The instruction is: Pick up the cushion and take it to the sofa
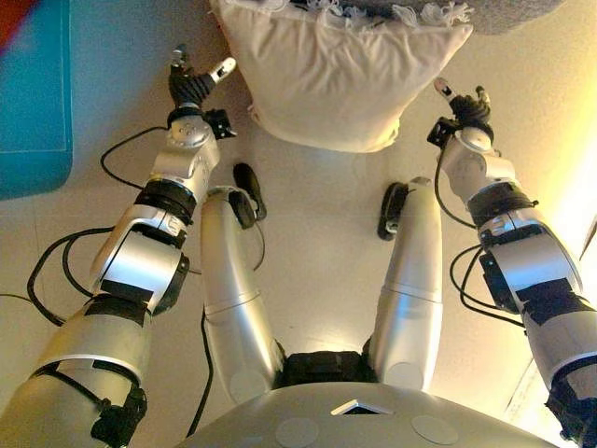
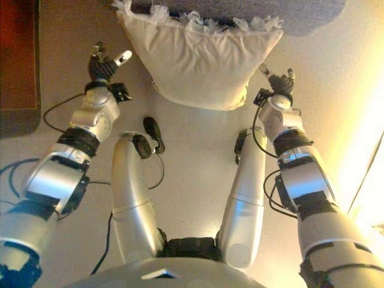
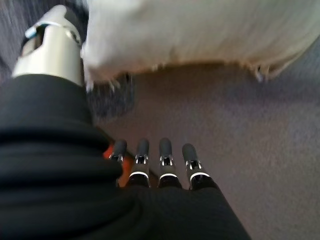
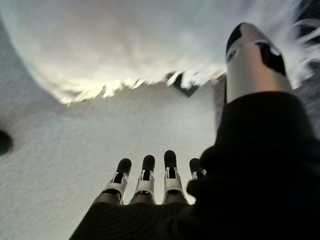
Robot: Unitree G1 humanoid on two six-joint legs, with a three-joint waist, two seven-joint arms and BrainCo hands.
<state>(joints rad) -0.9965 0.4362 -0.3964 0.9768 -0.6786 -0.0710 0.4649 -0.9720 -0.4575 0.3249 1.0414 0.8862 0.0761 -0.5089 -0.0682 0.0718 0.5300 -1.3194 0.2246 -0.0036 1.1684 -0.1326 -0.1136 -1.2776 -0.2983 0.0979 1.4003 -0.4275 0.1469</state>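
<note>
A cream cushion (image 1: 336,79) with a fringed edge lies on the floor, its far edge against the grey sofa (image 2: 294,13). My left hand (image 1: 194,86) is open beside the cushion's left side, a short gap away. My right hand (image 1: 465,107) is open beside its right side, also apart from it. In the left wrist view the cushion (image 3: 200,35) lies past my straight fingers (image 3: 165,160), untouched. In the right wrist view the cushion (image 4: 125,45) lies past my straight fingers (image 4: 145,175). Neither hand holds anything.
A red mat (image 1: 33,93) lies on the floor to the far left. Pale floor (image 1: 322,243) stretches from the cushion back towards me. Bright light falls along the right edge.
</note>
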